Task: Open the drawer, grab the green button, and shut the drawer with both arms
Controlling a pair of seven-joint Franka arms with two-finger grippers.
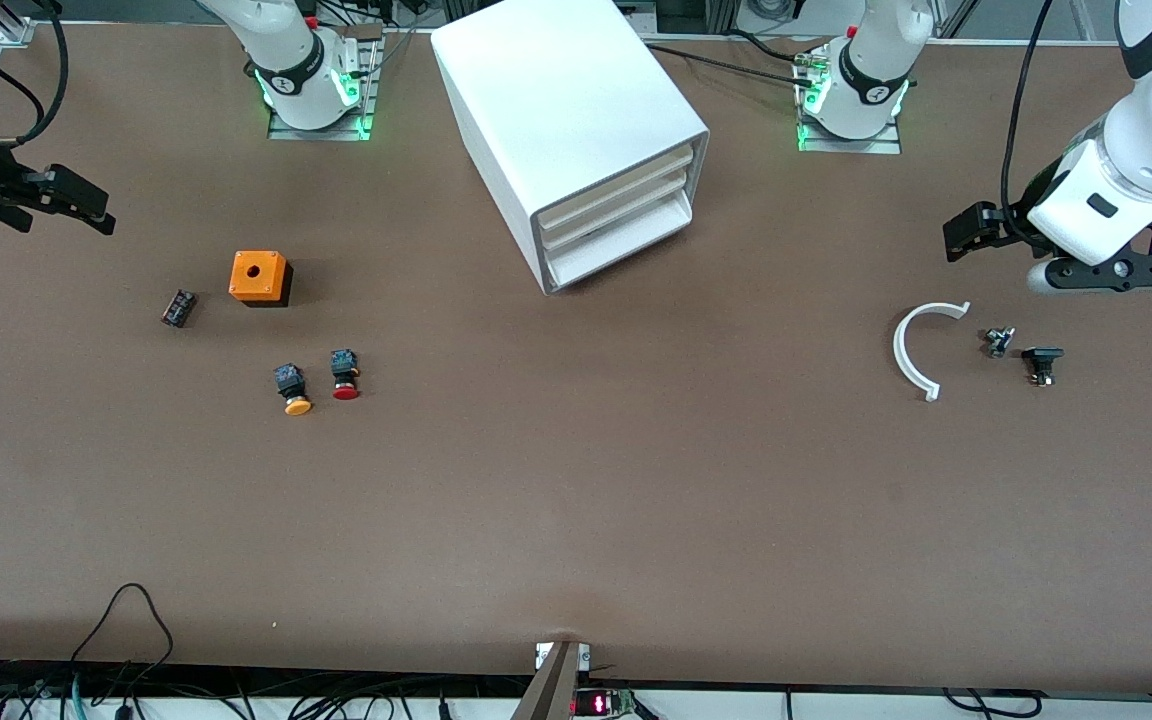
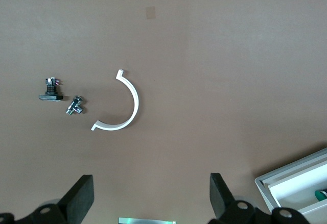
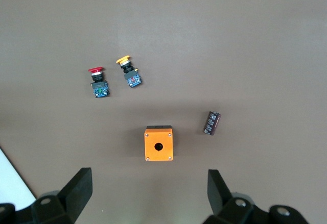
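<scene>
From the front, the drawer [image 1: 622, 243], lowest in the white cabinet [image 1: 568, 120], sits flush and unopened, so the button is hidden there, and both arms wait high at the bench [image 1: 576, 520] ends, leaving the approach free. In the left wrist view the left claw [image 2: 149, 198] hangs wide over a white curved clip [image 2: 122, 104], with a green glint in the cabinet, perhaps the button. In the right wrist view the right claw [image 3: 148, 196] gapes wide over an orange box [image 3: 159, 143].

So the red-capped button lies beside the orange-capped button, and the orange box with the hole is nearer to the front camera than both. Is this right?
One thing is wrong. In the front view the orange box lies farther from the front camera than both buttons, not nearer. The red-capped button does lie beside the orange-capped button.
</scene>
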